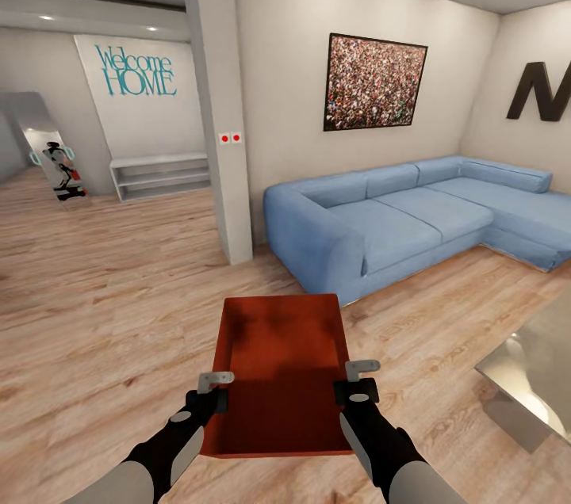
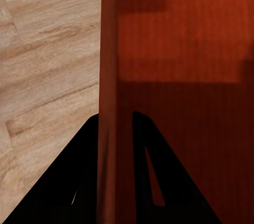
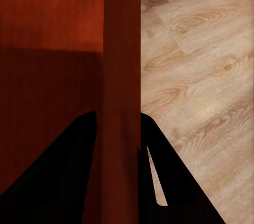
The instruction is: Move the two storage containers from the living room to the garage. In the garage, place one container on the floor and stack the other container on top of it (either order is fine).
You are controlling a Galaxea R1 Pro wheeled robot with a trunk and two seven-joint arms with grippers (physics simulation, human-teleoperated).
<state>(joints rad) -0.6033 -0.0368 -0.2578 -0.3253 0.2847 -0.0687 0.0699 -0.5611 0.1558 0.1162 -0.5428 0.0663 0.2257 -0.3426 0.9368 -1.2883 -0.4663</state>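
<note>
Low centre of frame, left gripper (image 1: 216, 391) and right gripper (image 1: 361, 381) each clamp opposite bin (image 1: 281, 361) walls, keeping it level for carrying.

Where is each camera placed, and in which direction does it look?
Head view: high on the robot, looking forward and down at the red bin, sofa and both hands.
Left wrist view: by the left hand, along its fingers, clamping the bin wall.
Right wrist view: by the right hand, likewise.
Shared: bin, wood floor.
</note>
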